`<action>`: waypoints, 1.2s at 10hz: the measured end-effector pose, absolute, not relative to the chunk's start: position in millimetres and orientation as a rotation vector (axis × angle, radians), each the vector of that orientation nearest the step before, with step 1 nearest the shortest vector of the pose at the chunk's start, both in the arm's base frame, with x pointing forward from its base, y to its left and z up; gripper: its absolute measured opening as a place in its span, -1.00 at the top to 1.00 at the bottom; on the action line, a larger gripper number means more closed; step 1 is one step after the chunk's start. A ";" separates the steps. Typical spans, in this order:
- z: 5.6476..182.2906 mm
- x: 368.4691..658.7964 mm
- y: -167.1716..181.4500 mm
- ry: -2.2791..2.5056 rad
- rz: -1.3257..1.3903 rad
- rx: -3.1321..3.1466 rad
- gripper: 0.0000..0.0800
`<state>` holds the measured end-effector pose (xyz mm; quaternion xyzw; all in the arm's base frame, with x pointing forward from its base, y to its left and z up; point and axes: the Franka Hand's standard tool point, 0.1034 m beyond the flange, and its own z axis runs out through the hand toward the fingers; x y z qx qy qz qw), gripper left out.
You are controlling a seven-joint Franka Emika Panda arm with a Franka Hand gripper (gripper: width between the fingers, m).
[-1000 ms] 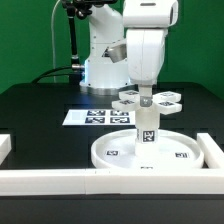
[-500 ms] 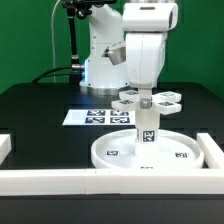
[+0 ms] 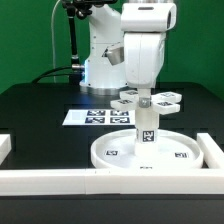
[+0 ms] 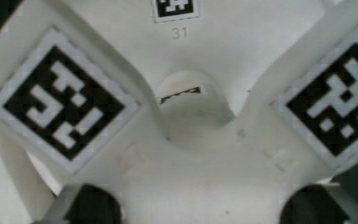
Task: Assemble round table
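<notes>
The large rimmed round disc (image 3: pixel 178 156) lies flat near the table's front. The short cylindrical leg (image 3: pixel 147 130) stands upright at its centre, tag facing front. The cross-shaped base (image 3: pixel 170 98) sits on top of the leg, its tagged arms spreading out. My gripper (image 3: pixel 146 94) comes straight down onto the middle of the cross and is shut on it. In the wrist view the cross-shaped base (image 4: pixel 194 115) fills the frame with two large tags. My gripper (image 4: pixel 211 205) has dark fingertips (image 4: pixel 91 205) on either side of the cross's middle.
The marker board (image 3: pixel 92 116) lies flat behind the disc, towards the exterior view's left. Long white border rails run along the front (image 3: pixel 50 180) and the exterior view's right (image 3: pixel 213 150). The arm's white pedestal (image 3: pixel 100 65) stands at the back.
My gripper has closed above the leg. The cross-shaped base stays on top of the leg, and the disc has not moved.
</notes>
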<state>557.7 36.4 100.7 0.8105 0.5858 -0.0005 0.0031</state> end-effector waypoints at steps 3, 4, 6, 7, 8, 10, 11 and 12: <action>100.6 555.0 30.3 1.448 -0.006 2.796 -0.11; 100.5 554.1 30.5 1.245 -0.002 2.894 -0.11; 100.4 553.5 30.9 0.916 0.000 3.024 -0.11; 100.6 554.6 32.4 0.742 0.013 3.069 -0.11; 100.6 554.7 32.5 0.637 0.012 3.093 -0.11; 100.6 554.7 32.9 0.457 0.011 3.125 -0.11; 100.6 554.8 33.1 0.322 0.010 3.142 -0.11; 100.6 554.8 33.2 0.227 0.009 3.150 -0.11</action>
